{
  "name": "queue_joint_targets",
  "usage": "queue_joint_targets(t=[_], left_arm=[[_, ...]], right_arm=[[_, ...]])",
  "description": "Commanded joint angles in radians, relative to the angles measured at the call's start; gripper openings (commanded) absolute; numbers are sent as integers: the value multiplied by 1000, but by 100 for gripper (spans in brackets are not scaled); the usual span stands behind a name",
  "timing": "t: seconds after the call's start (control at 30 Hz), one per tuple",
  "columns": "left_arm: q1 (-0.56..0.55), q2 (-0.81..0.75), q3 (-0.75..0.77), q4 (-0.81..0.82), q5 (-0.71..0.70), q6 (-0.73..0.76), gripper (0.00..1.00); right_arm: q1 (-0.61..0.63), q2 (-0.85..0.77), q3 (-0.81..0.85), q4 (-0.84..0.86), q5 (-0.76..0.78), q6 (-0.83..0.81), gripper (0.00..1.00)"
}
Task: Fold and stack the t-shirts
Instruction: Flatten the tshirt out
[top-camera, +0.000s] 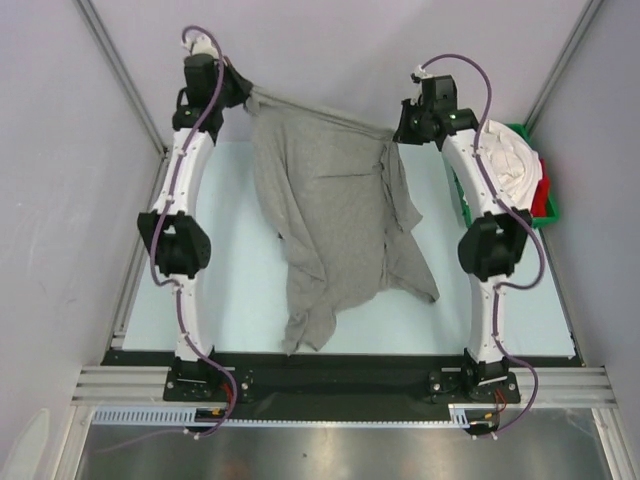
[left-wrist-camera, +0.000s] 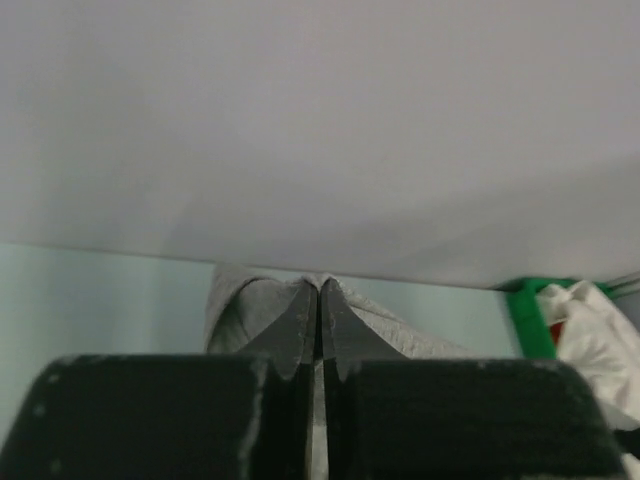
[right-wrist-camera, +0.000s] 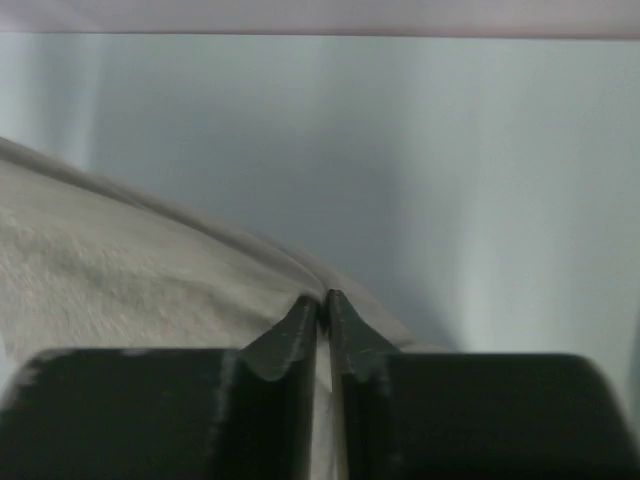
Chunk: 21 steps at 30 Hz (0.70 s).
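The heather grey t-shirt (top-camera: 335, 220) hangs stretched between both grippers at the far side of the table, its lower part draped and crumpled down to the table. My left gripper (top-camera: 247, 97) is shut on its top left edge; the grey cloth (left-wrist-camera: 250, 310) bulges round the tips of my left gripper (left-wrist-camera: 320, 290). My right gripper (top-camera: 397, 133) is shut on the top right edge; the cloth (right-wrist-camera: 120, 270) runs off to the left from my right gripper (right-wrist-camera: 322, 297). White t-shirts (top-camera: 510, 160) and a red one (top-camera: 543, 190) lie in the tray at the right.
The green plastic tray (top-camera: 463, 208) stands at the far right behind the right arm, and also shows in the left wrist view (left-wrist-camera: 525, 315). Pale walls close in the back and both sides. A black rail (top-camera: 340, 365) runs along the near edge.
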Motion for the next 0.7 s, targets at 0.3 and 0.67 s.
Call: queue_joint_targets(t=[0.3, 0.67], left_arm=[[-2, -123, -360, 110, -240, 118, 76], [-359, -551, -1131, 70, -188, 74, 66]], right_arm=[[-67, 138, 48, -184, 124, 137, 67], [128, -437, -883, -29, 71, 171, 79]])
